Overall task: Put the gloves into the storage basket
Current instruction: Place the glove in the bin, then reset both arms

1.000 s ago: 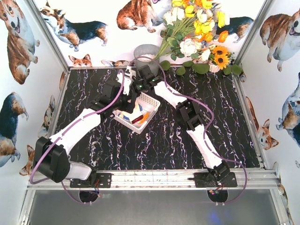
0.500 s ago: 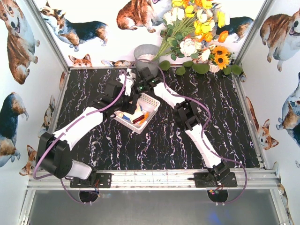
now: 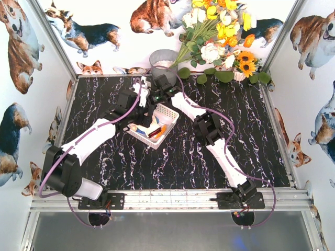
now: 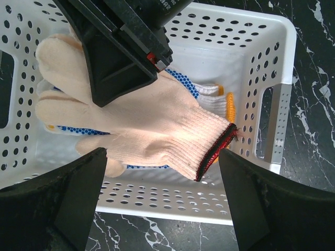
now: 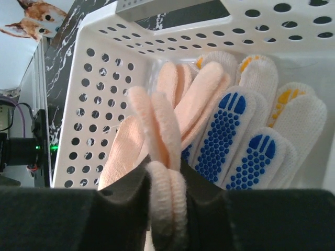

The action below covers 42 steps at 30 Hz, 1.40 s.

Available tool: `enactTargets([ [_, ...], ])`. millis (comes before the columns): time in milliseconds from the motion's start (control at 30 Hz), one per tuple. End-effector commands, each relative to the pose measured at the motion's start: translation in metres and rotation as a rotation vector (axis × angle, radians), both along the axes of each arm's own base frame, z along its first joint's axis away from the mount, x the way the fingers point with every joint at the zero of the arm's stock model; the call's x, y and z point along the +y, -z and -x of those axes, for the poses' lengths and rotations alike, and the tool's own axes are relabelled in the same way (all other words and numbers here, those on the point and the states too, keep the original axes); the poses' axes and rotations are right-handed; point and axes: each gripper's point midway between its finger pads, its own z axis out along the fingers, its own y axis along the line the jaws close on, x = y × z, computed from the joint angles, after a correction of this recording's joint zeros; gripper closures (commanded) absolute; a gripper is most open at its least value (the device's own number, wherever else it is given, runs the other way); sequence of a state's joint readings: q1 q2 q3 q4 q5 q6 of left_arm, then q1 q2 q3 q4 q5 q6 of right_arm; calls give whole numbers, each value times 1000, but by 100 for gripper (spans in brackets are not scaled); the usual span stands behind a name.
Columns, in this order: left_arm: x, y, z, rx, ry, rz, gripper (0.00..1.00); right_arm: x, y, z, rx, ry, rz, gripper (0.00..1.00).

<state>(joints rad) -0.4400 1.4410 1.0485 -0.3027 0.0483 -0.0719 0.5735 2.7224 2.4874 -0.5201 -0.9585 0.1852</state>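
Both arms reached forward and inward from their bases and met over the storage basket [image 3: 168,113], which sat tilted on the black, white-veined marble-look bench [image 3: 235,104]. The left hand [image 4: 162,157] hung above the basket's near wall with its jaws spread wide and nothing between them. The right hand [image 5: 166,183] dipped into the basket from the opposite side, its jaws pinched on a bunched fold at the finger end of the cream glove [image 4: 157,120].

The basket was white rigid plastic, rectangular, with rows of round holes in its walls and a slot handle at the end. The cream glove was soft ribbed knit with a red-and-dark edged cuff. It lay on top of the pile inside, its long axis diagonal, cuff toward the handle wall and fingers under the right hand. Beneath it lay a white blue-dotted glove [image 5: 225,136] and an orange-dotted glove [image 5: 285,99].
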Motion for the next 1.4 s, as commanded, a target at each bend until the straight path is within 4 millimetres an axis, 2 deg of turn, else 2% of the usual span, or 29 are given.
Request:
enactTargets([
  [0,3,-4,-6,-21,-14,13,19,2,-17,-18,-132,33,5,75],
  [200,7,-20,-6,-87,-23,24,18,-8,-40,-22,-222,53,51,49],
  [433,15,-61,0,-259,-31,70,13,-17,-76,-21,-317,84,82,26],
  [533,20,-74,4,-311,-37,75,8,-21,-99,-19,-373,108,94,23],
  [633,22,-80,5,-329,-43,74,5,-26,-114,-21,-442,148,136,22],
  [767,25,-89,8,-351,-51,81,4,-40,-129,-26,-505,228,197,21],
  [900,31,-104,12,-393,-79,103,4,-53,-157,-22,-544,311,185,20],
  [1067,47,-126,18,-449,-191,157,0,-90,-204,-8,-592,490,188,19],
  [1167,72,-125,18,-454,-337,169,0,-127,-231,10,-612,624,204,18],
  [1300,111,-108,17,-431,-499,189,0,-196,-230,43,-584,826,251,12],
  [1367,137,-91,18,-432,-584,175,0,-240,-227,59,-556,922,253,8],
])
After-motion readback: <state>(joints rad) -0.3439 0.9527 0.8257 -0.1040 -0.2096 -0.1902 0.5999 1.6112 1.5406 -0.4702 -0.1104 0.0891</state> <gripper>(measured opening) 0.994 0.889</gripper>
